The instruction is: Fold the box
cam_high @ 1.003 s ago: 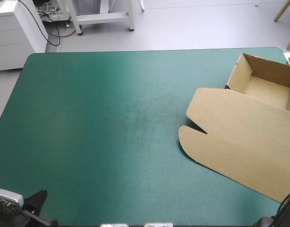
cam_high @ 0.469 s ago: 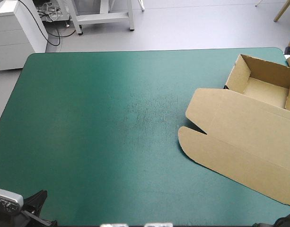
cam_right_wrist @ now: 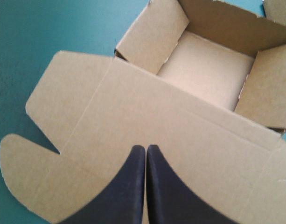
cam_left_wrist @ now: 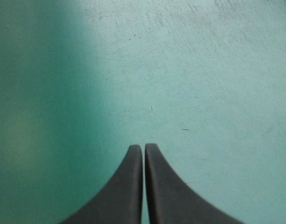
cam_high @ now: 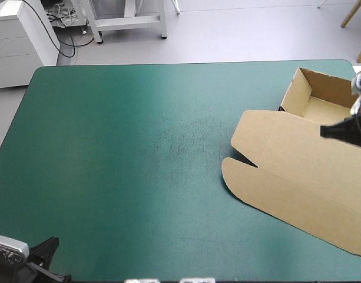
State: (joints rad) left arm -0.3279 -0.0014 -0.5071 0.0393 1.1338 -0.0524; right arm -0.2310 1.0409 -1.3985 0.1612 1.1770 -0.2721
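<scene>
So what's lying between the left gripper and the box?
Nothing: the high view shows only bare teal-green cover between the left gripper and the brown box, whose lid lies flat.

Robotics lab or test workspace, not a home. Work table [cam_high: 109,147] with a teal-green cover, the left gripper [cam_left_wrist: 143,148] of a robot arm over it. Beyond the table's far edge: bare grey floor [cam_high: 245,35], white drawer cabinet [cam_high: 18,41], loose cables [cam_high: 61,17] on the floor, white frame legs [cam_high: 130,20], probably a bench stand, only partly in view.
</scene>
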